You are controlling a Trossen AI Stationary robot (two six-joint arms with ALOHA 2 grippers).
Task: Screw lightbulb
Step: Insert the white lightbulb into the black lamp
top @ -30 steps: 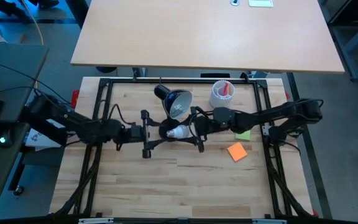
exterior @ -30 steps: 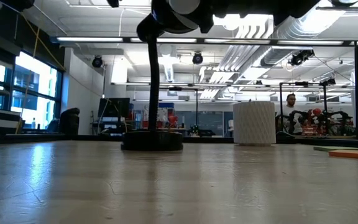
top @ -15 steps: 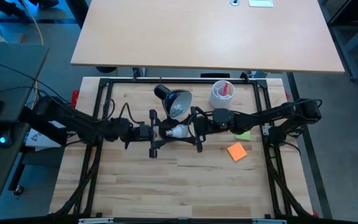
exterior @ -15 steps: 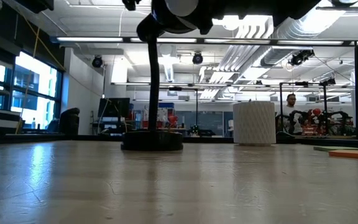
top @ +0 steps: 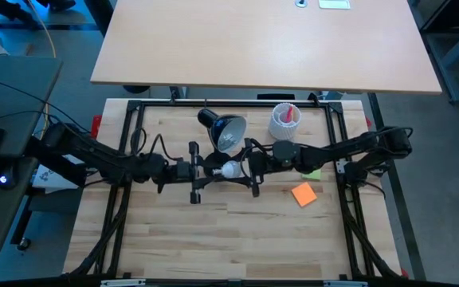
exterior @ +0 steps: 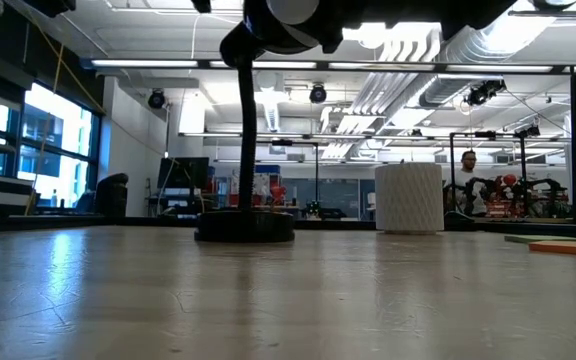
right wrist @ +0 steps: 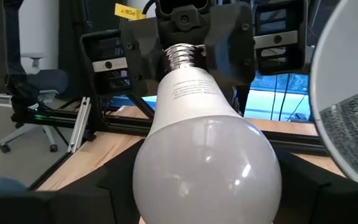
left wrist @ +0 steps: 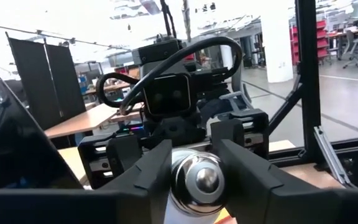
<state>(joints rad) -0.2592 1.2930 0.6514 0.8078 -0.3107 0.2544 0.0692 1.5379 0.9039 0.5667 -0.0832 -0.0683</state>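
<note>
1. High view puts the lightbulb (top: 229, 169) in the air just in front of the lamp (top: 223, 131), lying level, its long axis running between my two arms.
2. My right gripper (top: 245, 168) has its fingers closed on the white globe end; the right wrist view fills with the globe (right wrist: 205, 158).
3. My left gripper (top: 201, 170) meets the bulb from the opposite side; its fingers (left wrist: 149, 173) sit on either side of the silvery screw base (left wrist: 196, 180), and I judge them lightly closed on it.
4. Both arms are equally near the bulb. The lamp shade opens just behind it.
5. A white cup (top: 284, 119) stands to the lamp's right and an orange pad (top: 304, 194) lies further forward, both clear of the bulb.
</note>
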